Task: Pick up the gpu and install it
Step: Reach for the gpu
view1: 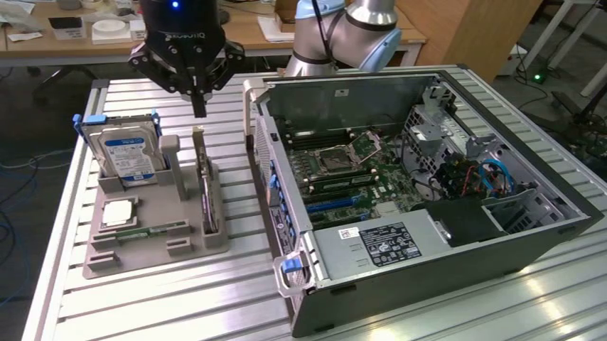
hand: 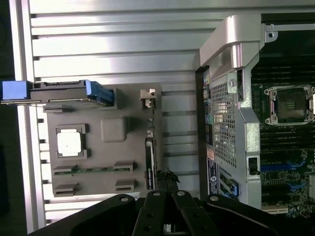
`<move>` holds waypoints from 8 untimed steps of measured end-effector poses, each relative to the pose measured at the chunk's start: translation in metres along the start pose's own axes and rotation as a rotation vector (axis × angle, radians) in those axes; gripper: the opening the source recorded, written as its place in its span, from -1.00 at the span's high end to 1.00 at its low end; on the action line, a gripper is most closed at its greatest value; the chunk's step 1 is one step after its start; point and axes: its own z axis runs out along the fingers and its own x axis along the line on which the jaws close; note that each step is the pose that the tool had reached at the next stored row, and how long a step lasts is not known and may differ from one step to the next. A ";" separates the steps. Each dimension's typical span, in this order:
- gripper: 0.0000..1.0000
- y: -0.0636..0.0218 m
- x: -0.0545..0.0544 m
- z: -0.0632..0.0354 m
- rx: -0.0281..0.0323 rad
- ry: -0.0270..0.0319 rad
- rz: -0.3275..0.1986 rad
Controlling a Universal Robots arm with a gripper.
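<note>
Above the grey fixture tray [view1: 152, 250], the gripper [view1: 199, 108] hangs with its fingers pressed together, holding nothing. Its tips point down toward the far end of the gpu [view1: 203, 186], close over it but not touching. The gpu stands on edge in a slot along the tray's side nearest the open computer case [view1: 427, 177], not yet lifted. Also on the tray are a hard drive [view1: 127, 158] standing upright with a blue label, a processor [view1: 118, 212] lying flat, and a memory stick [view1: 142, 231]. Tray and case rest on a slatted metal table [view1: 190, 298].
</note>
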 end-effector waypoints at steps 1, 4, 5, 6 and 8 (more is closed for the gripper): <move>0.79 -0.0001 0.001 0.0000 0.0000 0.0000 0.000; 0.79 -0.0005 0.005 -0.0001 0.0000 0.0000 0.000; 0.79 -0.0006 0.006 -0.0002 0.0000 0.0000 0.000; 0.79 -0.0007 0.007 -0.0001 -0.0001 0.0000 0.000; 0.79 -0.0008 0.009 -0.0002 -0.0001 0.0000 0.000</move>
